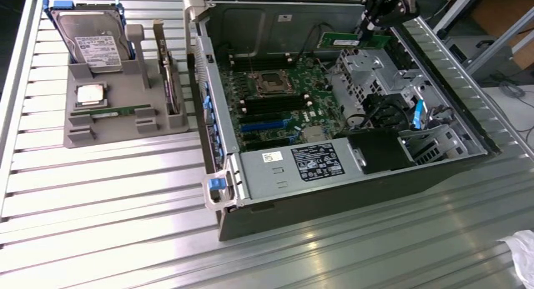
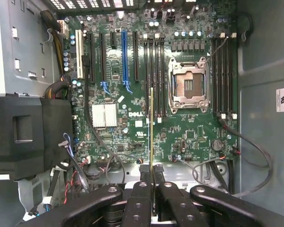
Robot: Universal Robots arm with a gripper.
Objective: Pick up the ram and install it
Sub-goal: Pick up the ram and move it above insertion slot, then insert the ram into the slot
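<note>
My gripper point(image 1: 369, 27) hangs over the far side of the open computer case point(image 1: 334, 176), at the exterior view's upper right. It is shut on the ram point(image 1: 349, 41), a narrow green stick with a white label, held above the case's inside. In the wrist view the ram point(image 2: 151, 127) shows edge-on as a thin line between my black fingers point(image 2: 139, 189), with my gripper point(image 2: 152, 176) closed around it. Below it lies the motherboard point(image 2: 132, 123), and the stick lines up roughly with the black memory slots point(image 2: 154, 71) beside the empty processor socket point(image 2: 188, 85).
A grey parts holder point(image 1: 79, 139) stands at the exterior view's left with a hard drive point(image 1: 96, 42), a square silver processor point(image 1: 90, 95), a thin green stick point(image 1: 107, 112) and an upright card point(image 1: 171, 82). Inside the case sit a power supply point(image 1: 304, 164), drive cage point(image 1: 367, 70) and loose cables point(image 2: 246, 142).
</note>
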